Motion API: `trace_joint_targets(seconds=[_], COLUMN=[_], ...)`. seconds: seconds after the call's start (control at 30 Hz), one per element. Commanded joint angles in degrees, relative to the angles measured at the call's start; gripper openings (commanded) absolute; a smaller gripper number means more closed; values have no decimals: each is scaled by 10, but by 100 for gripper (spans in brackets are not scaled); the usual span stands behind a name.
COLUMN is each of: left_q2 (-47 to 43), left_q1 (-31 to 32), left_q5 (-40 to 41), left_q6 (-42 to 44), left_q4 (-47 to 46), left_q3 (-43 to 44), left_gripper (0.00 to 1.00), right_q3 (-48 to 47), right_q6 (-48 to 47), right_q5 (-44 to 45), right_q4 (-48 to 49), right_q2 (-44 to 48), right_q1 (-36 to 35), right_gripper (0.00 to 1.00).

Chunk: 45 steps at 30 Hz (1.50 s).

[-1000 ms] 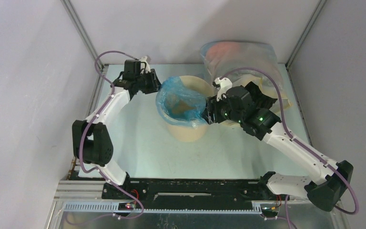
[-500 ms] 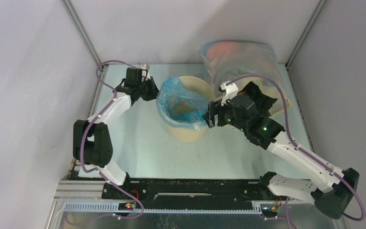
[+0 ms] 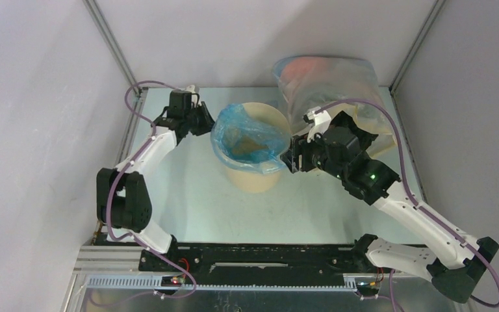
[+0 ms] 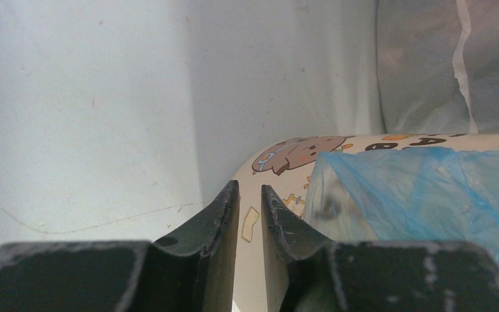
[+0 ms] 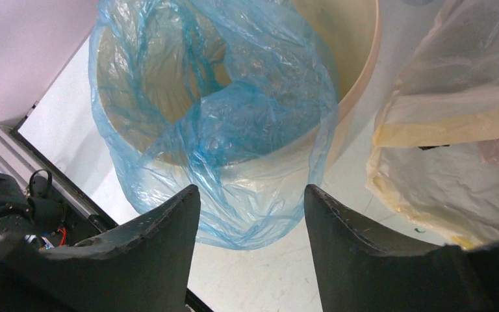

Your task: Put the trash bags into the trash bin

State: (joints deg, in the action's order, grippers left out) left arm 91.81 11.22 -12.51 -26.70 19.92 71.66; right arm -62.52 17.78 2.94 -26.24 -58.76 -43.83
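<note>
The tan trash bin [image 3: 255, 179] stands mid-table. The light-blue trash bag [image 3: 247, 133] sits in its mouth, with its film draped over the near and left rim. My left gripper [image 3: 206, 121] is just left of the bin. In the left wrist view its jaws [image 4: 250, 192] are nearly together with nothing between them. The bin's printed wall [image 4: 279, 169] is behind them and the bag [image 4: 429, 188] is to their right. My right gripper [image 3: 288, 158] is at the bin's right side. In the right wrist view it [image 5: 252, 195] is open and empty, just short of the bag [image 5: 234, 123] and bin [image 5: 357, 52].
A large cloudy clear-and-beige plastic sack [image 3: 328, 78] stands at the back right, close behind the right arm. It also shows in the right wrist view [image 5: 455, 97] and the left wrist view [image 4: 429, 58]. Enclosure walls surround the table.
My right gripper has barely moved and is still at the bag's edge. My left gripper has shifted slightly left, away from the bag. The bag now lies spread over the rim.
</note>
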Motion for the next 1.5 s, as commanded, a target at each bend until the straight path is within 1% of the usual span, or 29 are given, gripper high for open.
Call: trace_joint_targets(seconds=[0.0, 0.1, 0.23, 0.33, 0.4, 0.63, 0.73, 0.8, 0.87, 0.97, 1.13, 1.27, 1.33, 1.4, 1.47], left_q2=[-47, -62, -91, -131, -162, -277, -321, -352, -372, -392, -392, -370, -355, -343, -337], left_q1=[-7, -12, -22, -31, -37, -38, -38, -37, -38, -35, -9, 19, 37, 57, 72], left_q5=[30, 34, 38, 32, 18, 10, -10, -19, -29, -61, -52, -14, 7, 32, 51], left_q6=[-18, -22, -23, -33, -40, -66, -91, -102, -118, -154, -150, -143, -136, -128, -121], left_q4=[6, 8, 21, 14, 10, 10, 10, 9, 8, -18, -2, 42, 66, 86, 95], left_q3=[6, -1, -20, -50, -69, -131, -162, -181, -196, -218, -193, -161, -142, -124, -113], left_gripper=[29, 32, 36, 40, 45, 70, 74, 76, 79, 89, 89, 86, 83, 80, 74], right_q3=[-13, 5, 36, 71, 91, 123, 130, 133, 133, 133, 131, 109, 84, 56, 14], right_q6=[13, 22, 37, 44, 43, 43, 43, 40, 36, 30, 15, -6, -25, -51, -74], right_q5=[2, -5, -9, -14, -12, 6, 25, 40, 48, 38, 42, 57, 56, 44, 31], right_q4=[-34, -25, -9, 22, 40, 92, 94, 94, 91, 85, 70, 38, 27, 21, 9], right_q2=[-12, -21, -25, -24, -30, -55, -51, -49, -47, -24, 54, 88, 89, 79, 54], right_q1=[-3, 2, 4, 4, 5, 32, 35, 36, 34, 31, 27, 27, 26, 25, 24], right_gripper=[63, 64, 59, 58, 58, 55, 55, 58, 63, 69, 78, 81, 80, 77, 73])
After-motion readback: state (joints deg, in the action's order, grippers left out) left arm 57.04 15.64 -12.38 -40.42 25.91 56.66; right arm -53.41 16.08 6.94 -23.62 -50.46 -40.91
